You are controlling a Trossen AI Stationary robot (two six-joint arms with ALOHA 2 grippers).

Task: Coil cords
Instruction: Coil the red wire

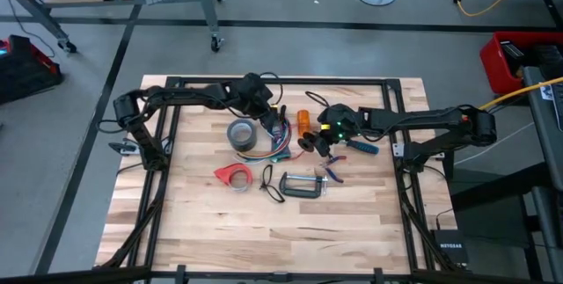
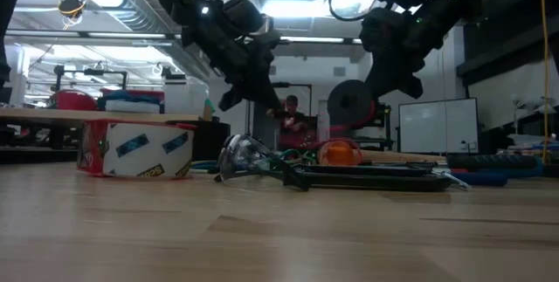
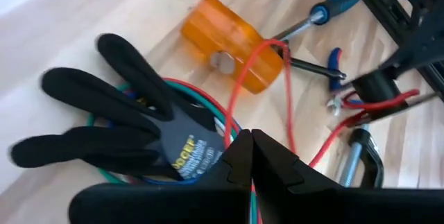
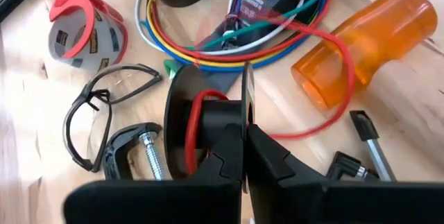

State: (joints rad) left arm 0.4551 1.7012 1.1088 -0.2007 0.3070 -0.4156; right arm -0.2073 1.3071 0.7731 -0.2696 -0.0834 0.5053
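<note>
The cords [image 1: 273, 149] are a flat coil of red, green, blue, yellow and white wires [image 4: 208, 47] lying on the table's middle. A black glove [image 3: 118, 123] lies on the coil. My left gripper [image 1: 277, 126] is shut well above the glove's cuff [image 3: 191, 151]. My right gripper [image 1: 318, 141], just right of the coil, is shut on a black spool [image 4: 182, 113] with red wire wound on it. One loose red wire [image 4: 347, 78] runs from the spool over an orange bottle [image 4: 361, 40] to the coil. My left gripper is shut above the glove's cuff end [image 3: 208, 156], coming from above at a slant. Red and green wires [image 3: 223, 123] run in under the fingertips; whether they are pinched, I cannot tell. The glove's fingers [image 3: 83, 106] spread over the coil. My right gripper pinches one flange of the spool [image 4: 244, 106] between its two fingers, at the flange's edge. The spool is lifted clear of the table [image 2: 354, 103], with its round face upright. The red wire [image 4: 198, 123] wraps its core and trails slack to the coil.
A grey tape roll [image 1: 242, 134] sits left of the coil. A red tape dispenser [image 1: 233, 175], safety glasses [image 1: 271, 183] and a C-clamp [image 1: 302, 185] lie nearer. A blue screwdriver [image 1: 361, 146] and pliers [image 1: 332, 171] lie to the right.
</note>
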